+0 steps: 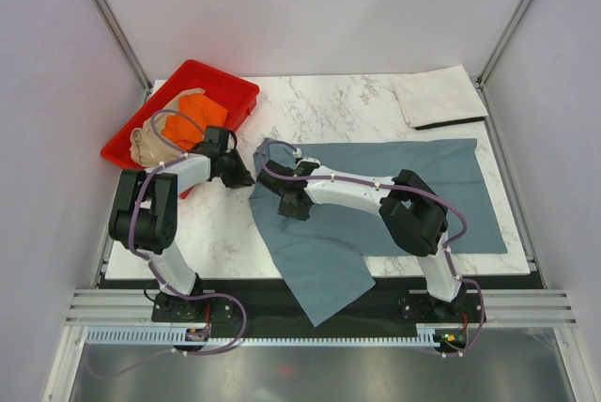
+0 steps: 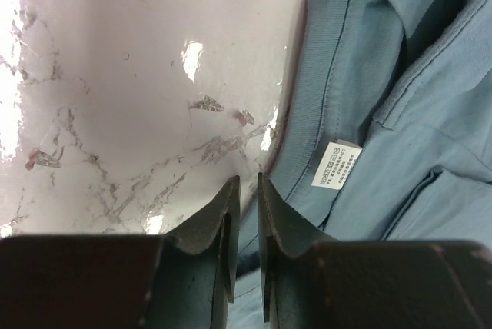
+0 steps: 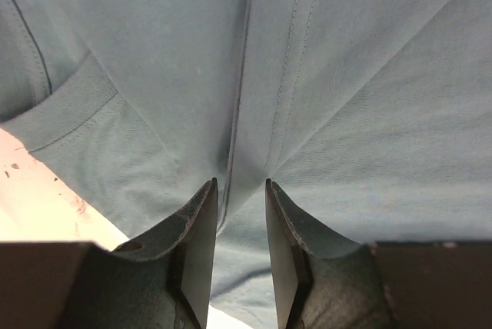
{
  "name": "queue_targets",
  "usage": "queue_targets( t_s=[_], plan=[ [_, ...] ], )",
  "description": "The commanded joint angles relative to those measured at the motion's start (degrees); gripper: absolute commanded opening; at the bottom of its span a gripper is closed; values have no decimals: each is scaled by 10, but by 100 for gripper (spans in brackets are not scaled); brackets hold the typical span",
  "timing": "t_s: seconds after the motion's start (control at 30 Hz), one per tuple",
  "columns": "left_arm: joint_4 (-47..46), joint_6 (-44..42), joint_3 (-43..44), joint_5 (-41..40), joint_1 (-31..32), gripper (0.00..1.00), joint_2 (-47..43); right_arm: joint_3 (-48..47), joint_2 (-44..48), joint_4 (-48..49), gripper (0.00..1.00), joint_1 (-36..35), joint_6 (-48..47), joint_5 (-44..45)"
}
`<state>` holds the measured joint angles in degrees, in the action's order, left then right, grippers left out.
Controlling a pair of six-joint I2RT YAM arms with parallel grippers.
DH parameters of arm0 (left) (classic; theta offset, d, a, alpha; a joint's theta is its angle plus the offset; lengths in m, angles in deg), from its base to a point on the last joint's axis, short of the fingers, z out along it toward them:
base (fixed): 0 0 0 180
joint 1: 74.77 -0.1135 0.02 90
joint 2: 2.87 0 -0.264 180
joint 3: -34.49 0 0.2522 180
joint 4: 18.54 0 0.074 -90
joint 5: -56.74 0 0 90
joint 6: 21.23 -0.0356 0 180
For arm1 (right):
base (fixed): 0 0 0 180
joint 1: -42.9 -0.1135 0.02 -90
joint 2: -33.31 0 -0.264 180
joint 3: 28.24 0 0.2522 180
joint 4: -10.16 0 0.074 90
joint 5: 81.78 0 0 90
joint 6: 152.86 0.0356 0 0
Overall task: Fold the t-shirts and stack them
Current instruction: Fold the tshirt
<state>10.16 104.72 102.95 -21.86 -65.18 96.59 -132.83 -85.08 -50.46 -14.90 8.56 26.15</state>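
Note:
A slate blue-grey t-shirt (image 1: 394, 172) lies spread across the marble table (image 1: 319, 106), and its lower part hangs over the front edge. My left gripper (image 1: 239, 175) is at the shirt's left edge. In the left wrist view its jaws (image 2: 248, 183) are nearly closed on the collar edge of the shirt (image 2: 384, 191), beside the white neck label (image 2: 337, 165). My right gripper (image 1: 289, 203) sits on the shirt just right of the left one. Its jaws (image 3: 240, 187) are closing on a raised fold of the fabric (image 3: 346, 75).
A red tray (image 1: 235, 87) at the back left holds an orange t-shirt (image 1: 202, 111) and a tan-beige t-shirt (image 1: 150, 144). A folded off-white t-shirt (image 1: 441, 97) lies at the back right corner. Bare marble (image 2: 138, 75) shows left of the collar.

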Motion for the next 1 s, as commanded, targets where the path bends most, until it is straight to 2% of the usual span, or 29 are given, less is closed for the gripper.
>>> queue_targets(
  t_s=[0.0,0.07,0.17,0.2,0.3,0.5,0.97],
  plan=[
    [12,-24,18,-35,-3,22,6,12,-4,14,38,-3,11,-5],
    [19,-25,22,-38,-2,21,4,16,-3,17,36,-3,10,-4],
    [32,-28,32,-31,-2,21,-16,19,4,21,22,-3,4,2],
    [33,-30,34,-29,-3,21,-24,20,9,21,12,-3,3,4],
    [32,-28,43,-9,-2,21,-48,28,16,28,0,-3,2,9],
    [28,-11,75,41,-2,17,-13,39,26,33,0,-3,-2,15],
    [21,-18,146,-4,10,11,89,61,70,23,0,-2,-23,62]
  ],
)
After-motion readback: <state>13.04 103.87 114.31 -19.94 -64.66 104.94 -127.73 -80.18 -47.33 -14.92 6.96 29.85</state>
